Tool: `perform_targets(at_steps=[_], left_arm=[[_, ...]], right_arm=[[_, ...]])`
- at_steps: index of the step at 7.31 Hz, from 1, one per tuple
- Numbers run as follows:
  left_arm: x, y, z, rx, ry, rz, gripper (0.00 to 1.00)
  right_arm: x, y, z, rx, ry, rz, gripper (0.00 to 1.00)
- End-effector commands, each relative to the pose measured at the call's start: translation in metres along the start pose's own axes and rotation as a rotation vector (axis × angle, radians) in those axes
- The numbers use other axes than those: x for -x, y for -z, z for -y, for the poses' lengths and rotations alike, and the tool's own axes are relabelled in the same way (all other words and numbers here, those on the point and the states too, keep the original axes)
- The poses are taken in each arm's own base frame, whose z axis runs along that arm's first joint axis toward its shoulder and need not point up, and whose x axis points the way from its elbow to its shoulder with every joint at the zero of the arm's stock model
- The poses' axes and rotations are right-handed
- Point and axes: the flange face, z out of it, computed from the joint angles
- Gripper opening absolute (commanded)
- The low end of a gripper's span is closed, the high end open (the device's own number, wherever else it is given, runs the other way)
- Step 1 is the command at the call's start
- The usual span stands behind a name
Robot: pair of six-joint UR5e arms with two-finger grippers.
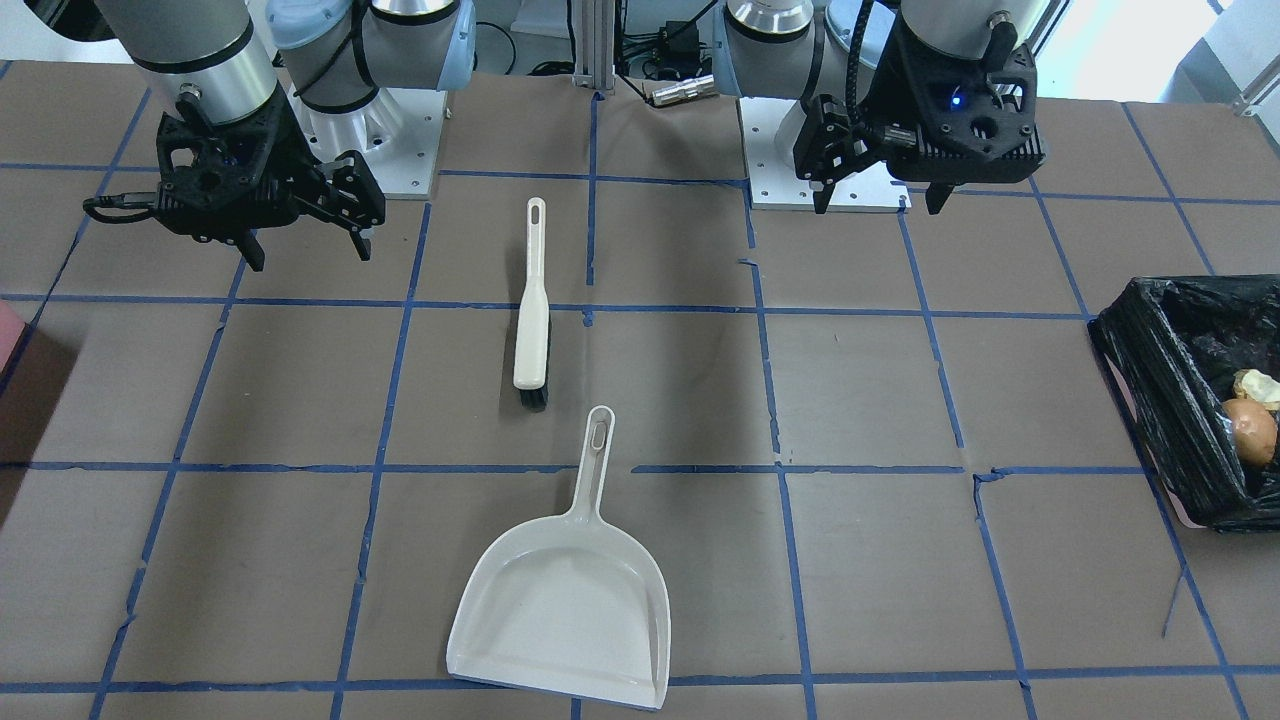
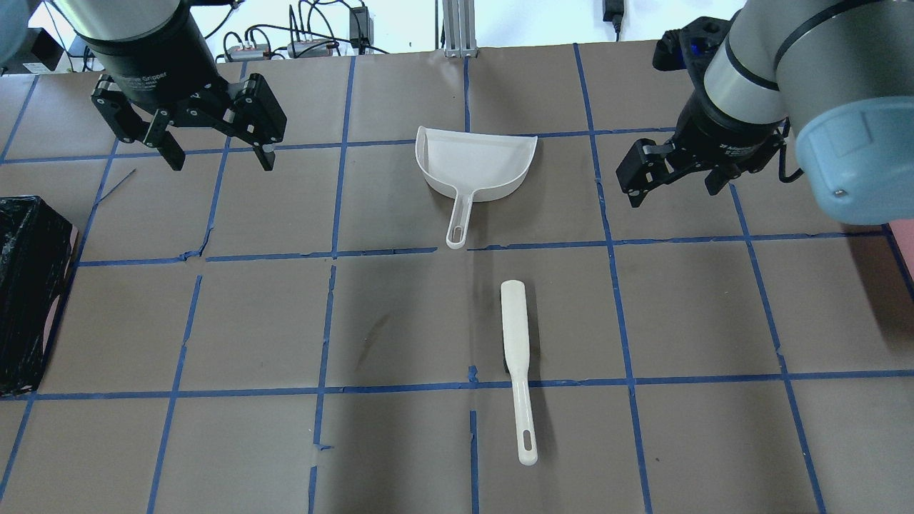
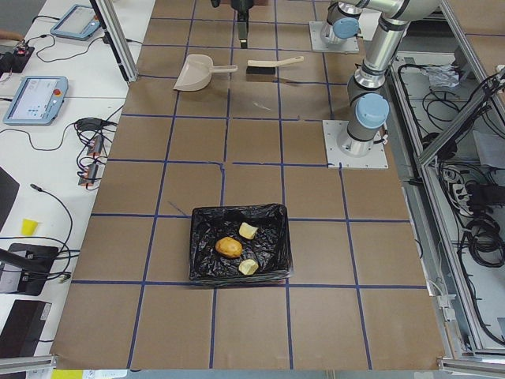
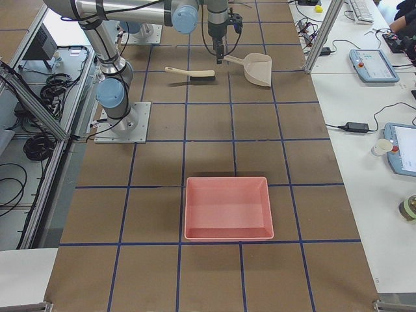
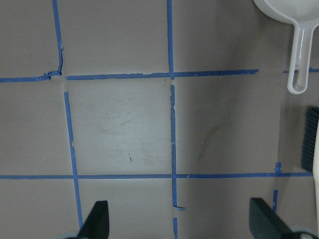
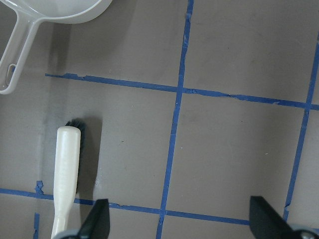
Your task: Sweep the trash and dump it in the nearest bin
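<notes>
The trash lies inside the bin (image 3: 202, 237): an orange-tan lump (image 3: 229, 247) and two pale yellow chunks (image 3: 248, 230) (image 3: 248, 267). In the front-facing view the orange lump (image 1: 1250, 430) shows in the black-lined bin (image 1: 1150, 370) at the right edge. A white dustpan (image 2: 478, 164) lies empty mid-table, and a white brush (image 2: 515, 343) lies flat near it. My left gripper (image 2: 221, 163) hangs open above bare table, between bin and dustpan. My right gripper (image 2: 673, 194) hangs open on the dustpan's other side. Neither holds anything.
A pink tray (image 4: 227, 208) sits at the table's end on my right, empty. Blue tape lines grid the brown table (image 2: 400, 321). The arm bases (image 1: 830, 150) stand at the robot's edge of the table. Cables and tablets lie on the operators' bench (image 3: 47, 95).
</notes>
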Motion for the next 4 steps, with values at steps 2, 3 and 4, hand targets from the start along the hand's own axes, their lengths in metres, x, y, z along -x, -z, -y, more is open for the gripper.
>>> perform_targets(at_steps=[2, 3, 4], left_arm=[[0.0005, 0.0005, 0.0001, -0.002, 0.0, 0.004, 1.0], [0.0005, 0.0005, 0.0001, -0.002, 0.0, 0.004, 1.0], [0.0006, 0.0005, 0.0001, -0.002, -0.002, 0.005, 1.0]], right_arm=[[0.0025, -0.0009, -0.0005, 0.001, 0.01, 0.005, 1.0], [0.0018, -0.0023, -0.0002, 0.003, 0.011, 0.006, 1.0], [0.002, -0.0018, -0.0008, 0.003, 0.011, 0.007, 1.0]])
